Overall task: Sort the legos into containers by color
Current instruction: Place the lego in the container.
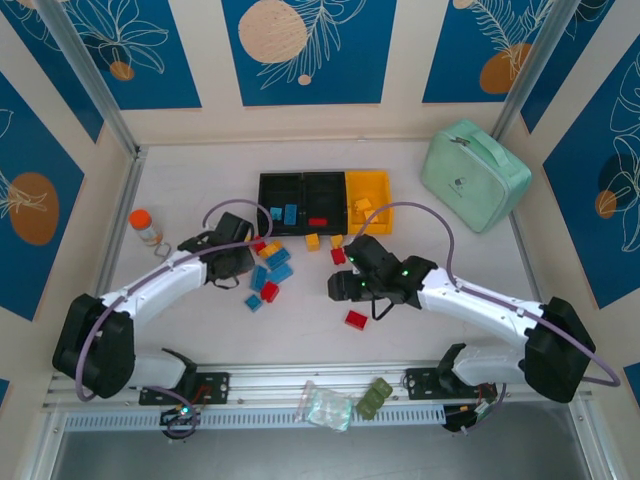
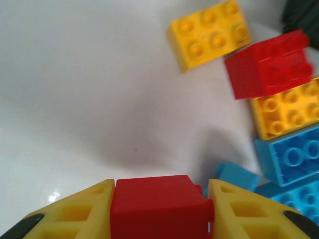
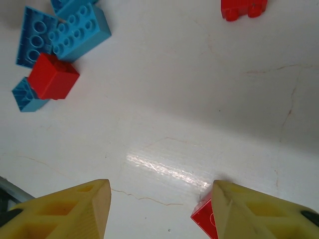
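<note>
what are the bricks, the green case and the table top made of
Bricks: hard moulded plastic, semi-gloss, going by the crisp studs and soft highlights.
Case: probably faux leather or coated fabric, matte mint, with rounded corners and a seam round the edge; too small to be sure.
Table: smooth white laminate or painted board, slightly glossy, with a glare streak and hairline cracks.

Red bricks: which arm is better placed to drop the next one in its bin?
Left. The left tool is clamped on a red brick, ready for the middle black bin. The right tool stands open, another red brick beside one finger, not between them.
</note>
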Controlling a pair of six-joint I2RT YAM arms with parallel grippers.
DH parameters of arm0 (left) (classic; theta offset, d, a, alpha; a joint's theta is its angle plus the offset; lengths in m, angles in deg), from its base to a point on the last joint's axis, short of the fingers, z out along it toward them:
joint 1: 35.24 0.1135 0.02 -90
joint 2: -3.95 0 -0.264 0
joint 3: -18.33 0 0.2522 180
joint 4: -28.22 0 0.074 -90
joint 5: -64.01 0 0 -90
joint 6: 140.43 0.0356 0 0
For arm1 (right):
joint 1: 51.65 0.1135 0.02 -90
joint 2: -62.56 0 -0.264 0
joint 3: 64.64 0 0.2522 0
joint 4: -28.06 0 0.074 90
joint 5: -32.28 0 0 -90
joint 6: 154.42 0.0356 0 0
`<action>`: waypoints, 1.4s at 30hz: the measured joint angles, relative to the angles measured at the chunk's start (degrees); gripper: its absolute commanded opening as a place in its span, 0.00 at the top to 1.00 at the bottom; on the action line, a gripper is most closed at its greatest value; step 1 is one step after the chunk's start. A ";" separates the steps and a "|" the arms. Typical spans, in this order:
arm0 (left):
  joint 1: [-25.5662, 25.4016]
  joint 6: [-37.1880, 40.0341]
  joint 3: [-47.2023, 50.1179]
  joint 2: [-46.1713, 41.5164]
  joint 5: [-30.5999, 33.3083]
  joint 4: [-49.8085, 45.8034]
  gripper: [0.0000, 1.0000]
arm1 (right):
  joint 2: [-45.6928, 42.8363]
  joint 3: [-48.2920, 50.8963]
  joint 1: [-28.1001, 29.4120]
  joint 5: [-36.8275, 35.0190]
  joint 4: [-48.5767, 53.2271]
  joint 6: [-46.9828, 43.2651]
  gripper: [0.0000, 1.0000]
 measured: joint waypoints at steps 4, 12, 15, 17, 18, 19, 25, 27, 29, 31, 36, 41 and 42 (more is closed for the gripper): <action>-0.85 2.23 -6.01 3.17 -2.16 -0.20 0.71 | -3.72 2.03 -1.40 -0.26 0.04 0.83 0.44; -7.50 7.91 -24.28 16.96 -4.07 -2.32 0.71 | -10.21 7.43 -4.22 -1.27 1.11 3.43 0.45; -9.20 9.35 -29.22 20.90 -4.39 -3.85 0.71 | -11.87 8.48 -4.31 -1.53 1.57 4.42 0.45; -10.38 10.49 -34.77 25.33 -4.42 -4.61 0.71 | -13.49 9.57 -4.33 -1.70 1.81 5.18 0.45; -10.82 10.93 -37.22 27.39 -4.39 -4.72 0.71 | -14.05 9.99 -4.33 -1.73 1.86 5.55 0.44; -11.23 11.32 -39.71 29.51 -4.42 -4.96 0.71 | -14.75 10.43 -4.31 -1.75 1.97 5.88 0.45; -12.68 13.57 -51.58 39.30 -4.37 -7.72 0.70 | -16.79 11.43 -4.31 -2.01 2.51 7.32 0.45; -12.72 13.94 -55.06 42.03 -4.37 -8.74 0.70 | -17.22 11.47 -4.31 -2.25 2.71 7.63 0.45; -12.72 14.16 -57.57 44.24 -4.35 -9.35 0.70 | -17.73 11.56 -4.31 -2.54 2.97 7.93 0.45; -12.72 14.38 -59.80 46.14 -4.33 -10.10 0.70 | -18.08 11.69 -4.31 -2.84 3.10 8.13 0.45; -12.72 14.78 -64.46 50.16 -4.33 -11.50 0.70 | -18.91 12.17 -4.31 -3.23 3.65 8.57 0.45; -12.72 14.80 -67.47 52.94 -4.35 -12.17 0.68 | -19.69 12.20 -4.31 -3.28 4.57 8.74 0.45; -12.72 14.80 -67.89 53.37 -4.33 -12.20 0.67 | -19.82 12.20 -4.31 -3.30 4.66 8.76 0.45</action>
